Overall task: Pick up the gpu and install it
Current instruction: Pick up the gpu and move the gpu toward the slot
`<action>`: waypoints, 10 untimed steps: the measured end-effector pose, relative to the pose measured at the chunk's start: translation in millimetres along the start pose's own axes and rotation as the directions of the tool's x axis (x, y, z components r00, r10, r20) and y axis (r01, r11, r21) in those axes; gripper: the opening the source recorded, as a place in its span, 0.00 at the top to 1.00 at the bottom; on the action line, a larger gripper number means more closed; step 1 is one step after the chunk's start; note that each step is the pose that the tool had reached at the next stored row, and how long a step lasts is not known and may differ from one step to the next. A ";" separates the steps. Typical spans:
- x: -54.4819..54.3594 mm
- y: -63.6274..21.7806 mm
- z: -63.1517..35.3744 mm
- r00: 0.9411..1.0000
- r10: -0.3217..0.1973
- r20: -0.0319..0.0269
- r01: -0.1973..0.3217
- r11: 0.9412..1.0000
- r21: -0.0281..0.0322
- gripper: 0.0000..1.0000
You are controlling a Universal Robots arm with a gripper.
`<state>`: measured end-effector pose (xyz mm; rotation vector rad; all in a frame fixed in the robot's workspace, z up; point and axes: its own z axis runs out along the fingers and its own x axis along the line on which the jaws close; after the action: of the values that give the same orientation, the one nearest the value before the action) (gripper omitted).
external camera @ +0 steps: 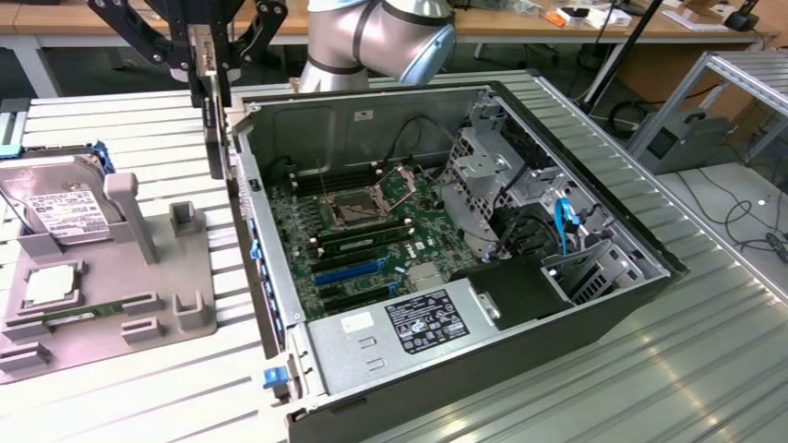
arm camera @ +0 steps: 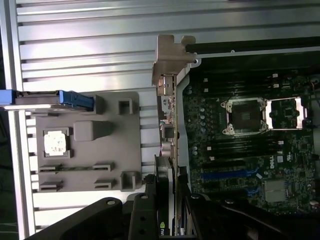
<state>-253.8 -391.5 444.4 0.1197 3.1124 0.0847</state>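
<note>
I can't read the labels in the case [external camera: 591, 323]. My gripper [external camera: 210, 66] pinches the gpu [external camera: 218, 138], fingers [arm camera: 144, 215] half closed, one on each face.

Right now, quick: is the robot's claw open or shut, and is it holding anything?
Gripper: closed, holding the gpu on edge beside the open computer case.

The gpu [external camera: 214, 120], a thin dark card, hangs on edge in midair, silver bracket at the far end, over the open computer case's [external camera: 591, 314] wall.
</note>
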 end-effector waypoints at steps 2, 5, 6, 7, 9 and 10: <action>-1.6 0.1 0.1 1.000 0.000 0.000 0.000 1.000 0.000 0.73; -4.1 0.3 0.1 1.000 0.000 0.000 0.000 1.000 0.000 0.73; -6.1 0.5 0.2 1.000 0.000 0.000 0.000 1.000 0.000 0.73; -8.3 0.6 0.2 1.000 0.000 0.000 0.000 1.000 0.000 0.73; -11.0 0.8 0.3 1.000 0.000 0.000 0.000 1.000 0.000 0.73; -12.0 0.9 0.3 1.000 0.000 0.000 0.000 1.000 0.000 0.73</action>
<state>-241.9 -391.5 444.4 0.1195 3.1124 0.0841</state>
